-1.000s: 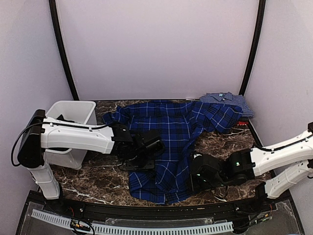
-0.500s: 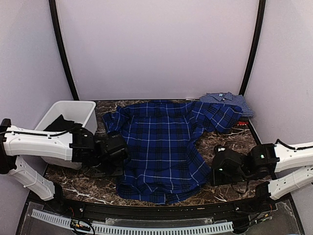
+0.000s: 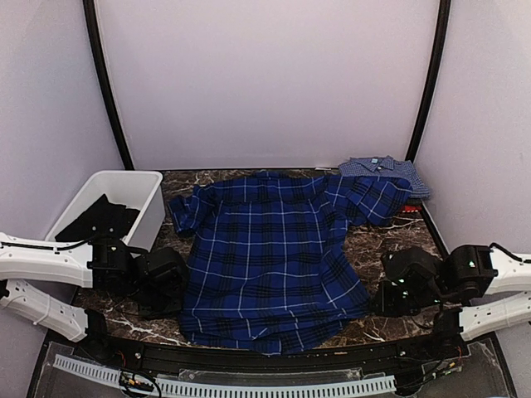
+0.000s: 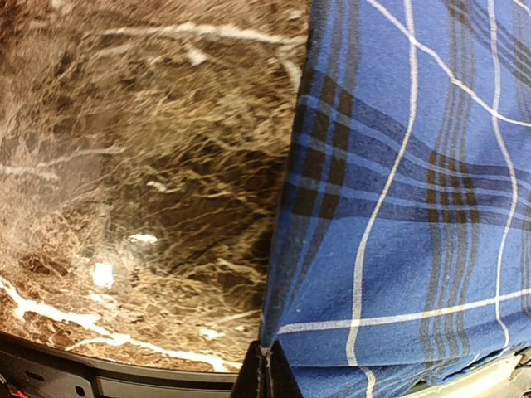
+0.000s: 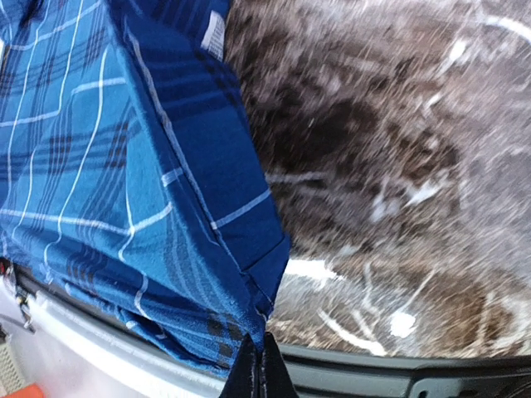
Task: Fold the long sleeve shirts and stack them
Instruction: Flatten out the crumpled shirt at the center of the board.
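Dark veined marble table (image 3: 398, 245) fills the floor of a pale-walled booth, and low over its near edge the left gripper (image 4: 265, 375) is clenched on the near-left hem corner of the deep-blue plaid shirt (image 3: 265, 249), while the right gripper (image 5: 259, 373) pinches the near-right corner. Between them the shirt lies spread across the middle of the table. A folded lighter blue fine-check shirt (image 3: 386, 167) sits in the far right corner, and a white bin (image 3: 124, 186) stands at the left.
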Robot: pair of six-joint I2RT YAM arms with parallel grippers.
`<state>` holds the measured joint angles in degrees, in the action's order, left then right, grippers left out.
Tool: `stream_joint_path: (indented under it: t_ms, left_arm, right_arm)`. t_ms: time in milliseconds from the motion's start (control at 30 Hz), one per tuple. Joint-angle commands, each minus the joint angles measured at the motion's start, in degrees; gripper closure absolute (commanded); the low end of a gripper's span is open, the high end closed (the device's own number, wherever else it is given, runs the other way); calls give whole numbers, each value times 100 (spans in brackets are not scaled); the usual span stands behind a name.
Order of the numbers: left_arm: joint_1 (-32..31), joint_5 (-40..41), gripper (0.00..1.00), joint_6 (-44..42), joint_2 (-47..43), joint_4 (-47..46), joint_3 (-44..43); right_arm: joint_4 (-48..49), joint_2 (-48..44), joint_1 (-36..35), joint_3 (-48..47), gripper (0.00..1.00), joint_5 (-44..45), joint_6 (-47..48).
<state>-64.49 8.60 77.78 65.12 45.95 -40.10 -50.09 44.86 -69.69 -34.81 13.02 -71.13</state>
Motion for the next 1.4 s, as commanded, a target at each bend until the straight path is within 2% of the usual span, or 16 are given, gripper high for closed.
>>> stream_joint_path:
  t_ms: [0, 67, 133, 233, 300, 400, 500, 633, 767, 933, 1200, 1367]
  left_arm:
    - [129, -121, 100, -85, -73, 415, 179]
    - [173, -176, 98, -139, -108, 420, 178]
    - [225, -224, 92, -199, -139, 452, 173]
    - [244, -190, 64, -240, -204, 658, 35]
    - [249, -66, 59, -275, -273, 783, -139]
    - [250, 87, 58, -451, -344, 885, -512]
    - [264, 332, 57, -634, -257, 1067, -1125]
    - [524, 342, 54, -1022, -43, 1040, -1471]
    - [828, 182, 54, -1458, 97, 571, -1513]
    - [1176, -25, 53, -2152, 656, -48, -1789]
    - [1455, -625, 53, -2949, 2093, -1342, -2177]
    - [1811, -986, 53, -3314, 2877, -1910, -2658]
  right_arm:
    - [-69, -348, 52, 241, 100, -591, -193]
    - [-165, -604, 54, 251, 95, -684, -263]
    - [-299, -823, 52, 120, 88, -751, -323]
    - [-528, -989, 58, -329, 76, -621, -276]
    - [-615, -885, 55, -693, 71, -427, -156]
    - [-305, -354, 57, -1120, 68, -285, 203]
    - [-114, 661, 53, -1535, 64, -195, 663]
    - [-186, 1396, 54, -1548, 60, -3, 802]
    - [-296, 1204, 52, -1185, 58, -34, 561]
    - [494, 796, -48, -623, 54, -436, 419]
    - [175, 1880, -1593, -1481, 56, 491, -168]
    - [-94, 2660, -1740, -1861, 58, 895, -236]
